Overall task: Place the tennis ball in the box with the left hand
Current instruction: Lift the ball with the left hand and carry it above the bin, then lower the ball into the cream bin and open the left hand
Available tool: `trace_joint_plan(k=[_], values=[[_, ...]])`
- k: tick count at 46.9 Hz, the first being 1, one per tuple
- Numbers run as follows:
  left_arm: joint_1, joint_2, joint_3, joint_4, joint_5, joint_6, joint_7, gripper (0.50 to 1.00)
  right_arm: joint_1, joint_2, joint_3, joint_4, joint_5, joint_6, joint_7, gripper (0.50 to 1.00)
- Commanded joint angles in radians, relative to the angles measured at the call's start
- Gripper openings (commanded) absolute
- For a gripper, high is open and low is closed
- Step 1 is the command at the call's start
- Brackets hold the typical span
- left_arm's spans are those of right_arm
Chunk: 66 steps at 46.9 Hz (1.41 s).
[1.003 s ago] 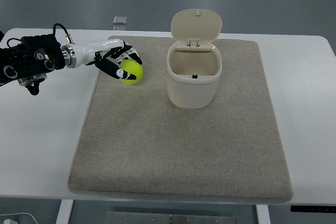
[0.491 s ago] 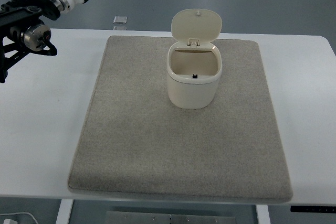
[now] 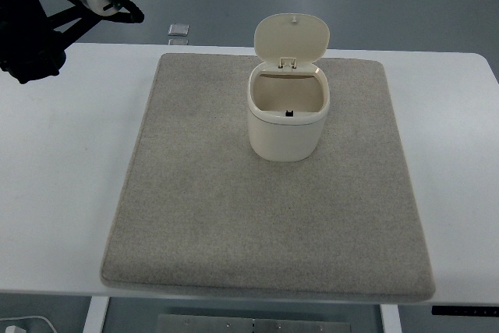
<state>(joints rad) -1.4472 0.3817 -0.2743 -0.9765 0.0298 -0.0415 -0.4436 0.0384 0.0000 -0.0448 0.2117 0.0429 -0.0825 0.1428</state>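
A cream box with its hinged lid standing open sits on the grey mat, upper middle. Its inside looks empty. The left arm shows only as a black and silver forearm at the top left corner, raised above the table. Its hand is beyond the top edge of the picture. The tennis ball is not in view. The right arm is not in view.
The mat lies on a white table. A small grey square object lies at the table's far edge, behind the mat's left corner. A dark floor shows beyond the table.
The left arm lifted the tennis ball off the mat, up and to the far left. The hand and ball have now passed out of the top of the picture.
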Motion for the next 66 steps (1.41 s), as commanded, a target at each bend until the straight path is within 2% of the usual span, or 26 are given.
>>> trace_joint_plan(k=[1, 17, 31, 42, 46, 55, 66], values=[[-0.002, -0.023, 0.007, -0.034, 0.012, 0.008, 0.000, 0.500, 0.000, 0.000, 0.000, 0.000, 0.000, 0.000, 0.000, 0.938], [0.007, -0.038, 0.058, -0.177, 0.015, 0.025, 0.000, 0.500, 0.000, 0.000, 0.000, 0.000, 0.000, 0.000, 0.000, 0.938], [0.005, -0.038, 0.145, -0.277, 0.015, 0.077, 0.000, 0.500, 0.000, 0.000, 0.000, 0.000, 0.000, 0.001, 0.000, 0.938], [-0.002, -0.023, 0.233, -0.321, 0.015, 0.091, 0.003, 0.501, 0.000, 0.000, 0.000, 0.000, 0.000, 0.000, 0.000, 0.938], [-0.013, 0.002, 0.273, -0.323, 0.015, 0.083, 0.003, 0.523, 0.000, 0.000, -0.001, 0.000, 0.000, 0.000, 0.000, 0.938], [-0.030, 0.057, 0.325, -0.355, 0.018, 0.074, 0.003, 0.527, 0.000, 0.000, -0.001, 0.000, 0.000, 0.000, 0.000, 0.938], [-0.044, 0.077, 0.383, -0.398, 0.030, 0.068, 0.002, 0.525, 0.000, 0.000, 0.000, 0.000, 0.000, 0.000, 0.000, 0.938]])
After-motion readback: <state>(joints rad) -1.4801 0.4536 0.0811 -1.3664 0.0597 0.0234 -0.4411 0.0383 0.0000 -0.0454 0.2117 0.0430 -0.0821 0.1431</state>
